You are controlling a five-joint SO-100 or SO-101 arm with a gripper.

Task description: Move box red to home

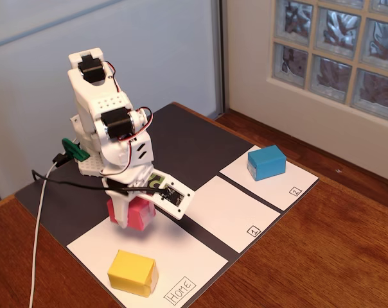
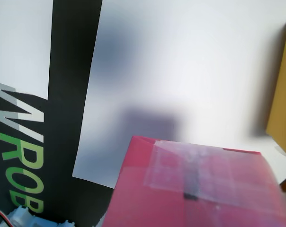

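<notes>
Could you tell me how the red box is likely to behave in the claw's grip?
The red box looks like taped paper, so probably light and easily crushed. Its flat faces suggest it won't roll. The tape strip may be slightly slippery.

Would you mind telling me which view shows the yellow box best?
The fixed view: the whole yellow box shows there, sitting on the home panel by the label. The wrist view catches only a blurred yellow strip at its right edge.

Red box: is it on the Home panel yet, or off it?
On or just above it. In the fixed view the red box sits over the Home panel's far edge, gripper around it; contact cannot be told.
</notes>
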